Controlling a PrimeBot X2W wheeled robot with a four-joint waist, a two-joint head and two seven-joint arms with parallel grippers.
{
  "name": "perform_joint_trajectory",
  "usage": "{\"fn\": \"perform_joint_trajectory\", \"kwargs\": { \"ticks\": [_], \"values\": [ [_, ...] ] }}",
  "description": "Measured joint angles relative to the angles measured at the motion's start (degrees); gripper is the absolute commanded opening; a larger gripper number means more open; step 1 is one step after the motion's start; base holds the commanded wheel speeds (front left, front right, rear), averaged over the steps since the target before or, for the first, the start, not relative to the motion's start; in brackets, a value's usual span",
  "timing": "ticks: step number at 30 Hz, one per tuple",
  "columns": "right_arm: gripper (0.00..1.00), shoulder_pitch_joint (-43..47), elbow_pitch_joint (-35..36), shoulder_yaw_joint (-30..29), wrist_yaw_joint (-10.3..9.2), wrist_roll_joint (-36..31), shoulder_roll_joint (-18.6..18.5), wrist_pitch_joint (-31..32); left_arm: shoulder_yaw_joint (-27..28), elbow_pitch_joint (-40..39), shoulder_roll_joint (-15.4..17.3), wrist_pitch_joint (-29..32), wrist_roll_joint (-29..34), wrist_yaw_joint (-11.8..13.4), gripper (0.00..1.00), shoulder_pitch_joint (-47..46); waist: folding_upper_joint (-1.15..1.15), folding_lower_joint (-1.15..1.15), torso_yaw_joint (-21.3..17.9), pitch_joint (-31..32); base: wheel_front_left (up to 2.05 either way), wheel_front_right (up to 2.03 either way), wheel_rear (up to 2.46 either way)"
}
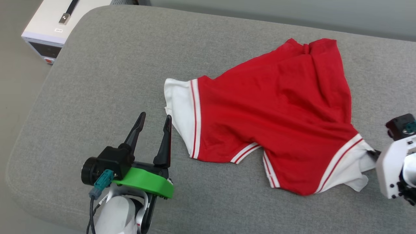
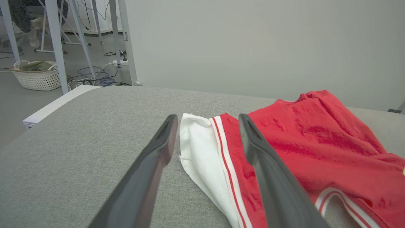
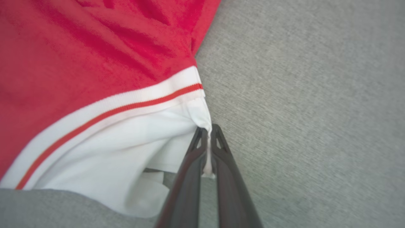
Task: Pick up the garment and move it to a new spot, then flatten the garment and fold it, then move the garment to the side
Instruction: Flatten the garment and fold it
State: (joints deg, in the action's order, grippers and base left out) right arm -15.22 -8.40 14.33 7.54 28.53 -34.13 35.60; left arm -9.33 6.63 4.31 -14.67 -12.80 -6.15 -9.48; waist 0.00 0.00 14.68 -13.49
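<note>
Head view: the garment (image 1: 276, 110) sprawls over the cushion's (image 1: 113, 65) right half. A one-sided pull could drag it along crumpled. I count one garment and two grippers.

Left wrist view: my left gripper (image 2: 207, 117) gapes empty above the cushion's near middle.

Right wrist view: my right gripper (image 3: 209, 129) pinches only the white sleeve (image 3: 142, 142) edge near the cushion's right side. I fear it slipping out.

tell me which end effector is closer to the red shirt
Right. The right end effector is shut on a white sleeve edge of the garment; the left end effector stands open beside the other sleeve, gripping nothing.
</note>
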Motion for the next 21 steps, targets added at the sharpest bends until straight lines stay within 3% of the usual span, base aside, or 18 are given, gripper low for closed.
{"fn": "perform_joint_trajectory", "kwargs": {
  "ticks": [9,12,16,21],
  "values": [
    [0.0,0.79,1.1,-0.19,0.0,0.1,-16.5,1.44,0.1,-0.04,-0.35,0.0,0.35,-0.49,1.0,-0.08,0.0,0.0,-2.8,0.27,0.0,0.0,0.0],
    [0.0,-0.29,-0.77,0.98,0.0,0.47,-20.37,1.46,0.1,-0.05,-0.38,0.0,0.69,-0.62,1.0,-0.35,0.0,0.0,-2.89,-0.89,0.0,0.0,0.0],
    [0.0,-2.71,-4.06,2.86,0.0,0.47,-23.24,0.12,-0.02,-0.02,-0.47,0.0,0.69,-0.68,1.0,-1.72,0.0,0.0,-2.6,-2.57,0.0,0.0,0.0],
    [0.0,-6.46,-8.95,5.48,0.0,-0.71,-23.04,-3.86,-0.07,0.27,-0.6,0.0,0.69,-0.75,1.0,-2.64,0.0,0.0,-1.96,-4.18,0.0,0.0,0.0]
  ]
}}
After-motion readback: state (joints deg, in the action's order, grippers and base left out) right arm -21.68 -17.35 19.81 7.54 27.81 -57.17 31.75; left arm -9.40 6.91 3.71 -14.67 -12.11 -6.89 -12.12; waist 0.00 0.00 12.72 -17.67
